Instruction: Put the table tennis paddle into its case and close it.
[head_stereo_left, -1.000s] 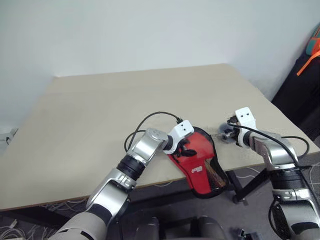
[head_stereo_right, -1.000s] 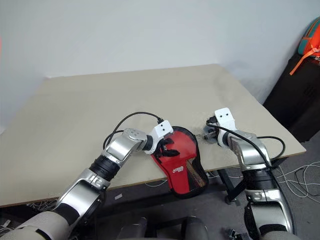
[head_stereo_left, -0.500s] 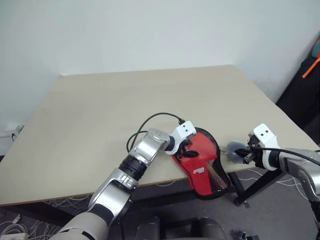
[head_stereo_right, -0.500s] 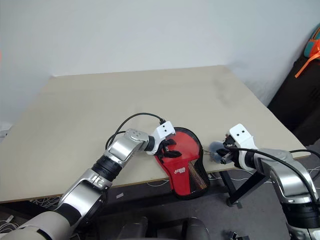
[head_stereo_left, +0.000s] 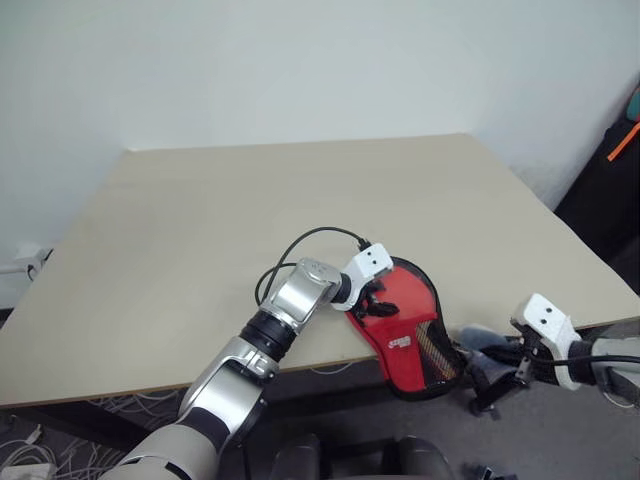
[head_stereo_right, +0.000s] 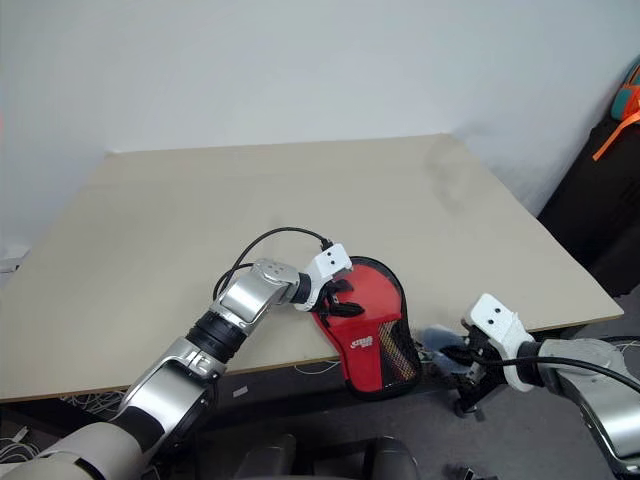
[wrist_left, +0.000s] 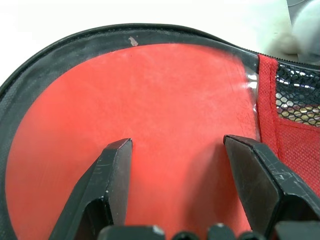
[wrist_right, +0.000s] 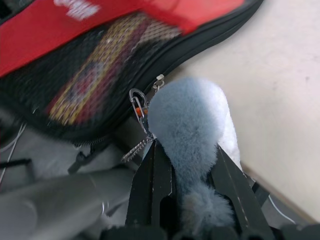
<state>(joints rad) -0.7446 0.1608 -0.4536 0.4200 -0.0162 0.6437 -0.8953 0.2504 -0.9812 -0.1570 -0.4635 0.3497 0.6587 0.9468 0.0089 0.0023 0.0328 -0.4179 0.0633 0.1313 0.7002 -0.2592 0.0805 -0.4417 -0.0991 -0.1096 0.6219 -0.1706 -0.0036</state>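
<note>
A paddle-shaped soft pouch, red with a black mesh panel, a white logo and a black zipper rim, the case (head_stereo_left: 405, 325), lies at the near edge of a pale beige wooden table (head_stereo_left: 200, 230), its narrow mesh end hanging out past the edge. Through the mesh a light wooden handle with a red stripe shows, so the table tennis paddle (wrist_right: 95, 75) sits inside the case; its round head is hidden under the red fabric.

The left hand (head_stereo_left: 375, 300) rests on the round red part of the case, its two black fingers (wrist_left: 107, 175) spread wide apart with their tips down on the fabric, gripping nothing between them.

The right hand (head_stereo_right: 470, 365) hangs off the near right edge of the table, just beside the case's overhanging end. Its fingers (wrist_right: 150, 185) are clenched on a fluffy blue-grey pompom (wrist_right: 187, 125), which bulges out between them. A small metal clip and a short cord (wrist_right: 137, 107) run from the pompom to the case's zipper rim, near its mesh end. Whether the zipper is fully drawn shut I cannot tell.
</note>
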